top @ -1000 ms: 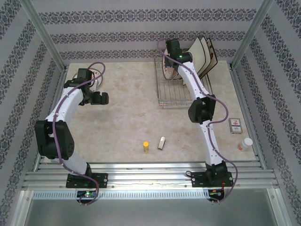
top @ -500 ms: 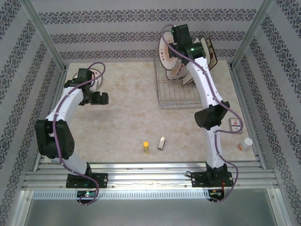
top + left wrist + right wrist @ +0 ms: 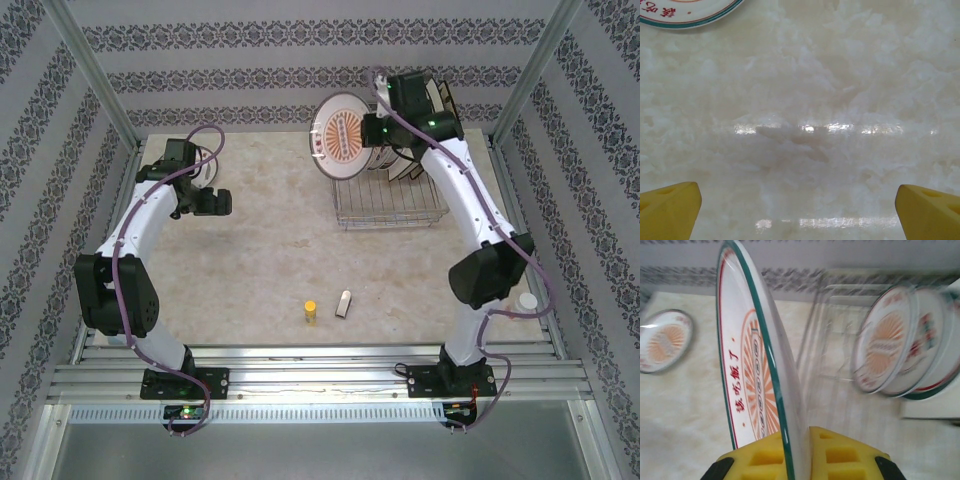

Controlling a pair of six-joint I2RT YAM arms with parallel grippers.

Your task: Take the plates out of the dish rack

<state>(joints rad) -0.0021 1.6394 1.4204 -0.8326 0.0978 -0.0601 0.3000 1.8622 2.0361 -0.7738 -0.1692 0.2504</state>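
Your surface (image 3: 270, 230): pale cream, marbled, glossy, light streaks reflected in left wrist view. Dish rack (image 3: 390, 207) stands far right. One plate (image 3: 662, 341), round, teal rim, orange sunburst, lies flat far left, well apart from rack. Near front centre: small yellow object (image 3: 311, 311) just beside small pale piece (image 3: 344, 303), not touching. Small white container (image 3: 526, 300) at right edge, partly hidden.

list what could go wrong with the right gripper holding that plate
The right gripper pinches the plate only at its rim, upright, so it may pivot or slip and drop. It hangs close to the dish rack; a swing could clip the wires or the racked plates.
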